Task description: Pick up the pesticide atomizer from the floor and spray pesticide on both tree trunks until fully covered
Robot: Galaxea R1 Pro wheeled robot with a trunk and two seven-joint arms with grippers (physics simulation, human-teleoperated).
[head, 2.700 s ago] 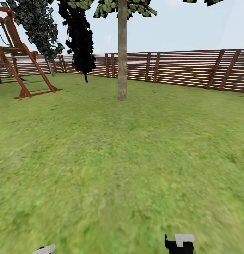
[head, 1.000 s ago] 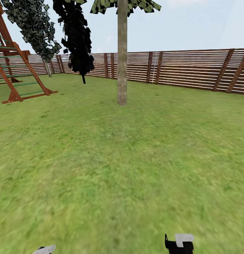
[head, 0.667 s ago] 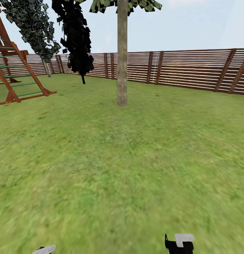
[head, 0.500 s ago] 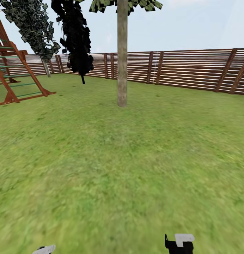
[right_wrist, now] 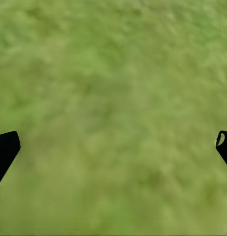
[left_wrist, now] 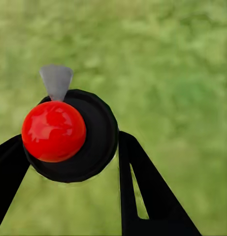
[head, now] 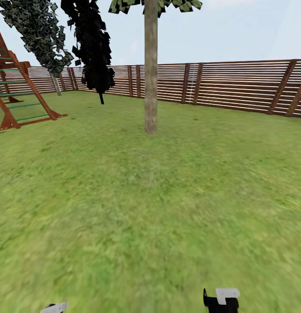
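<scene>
A tall tree with a thick pale trunk (head: 150, 69) stands on the lawn straight ahead, its blocky green leaves (head: 155, 4) cut off by the picture's top. Farther back at the left, a second leafy tree (head: 37, 30) rises on a pale trunk (head: 56, 84) near the fence. My left gripper (left_wrist: 69, 147) is shut on the pesticide atomizer (left_wrist: 54, 130), a black bottle seen end-on with its red top toward the camera, above grass. My right gripper (right_wrist: 113, 147) is open over bare grass, with nothing between its fingers. The paved floor is out of view.
A near-black thin-stemmed tree (head: 95, 48) stands left of the big trunk. A reddish wooden climbing frame (head: 15, 87) is at the far left. The slatted fence (head: 237, 87) closes off the back. Open lawn (head: 150, 208) lies between me and the trunk.
The whole head view has shifted: the trunk sits a little lower and larger, and the climbing frame has slid toward the left edge, so the camera has advanced. Both arms keep their place.
</scene>
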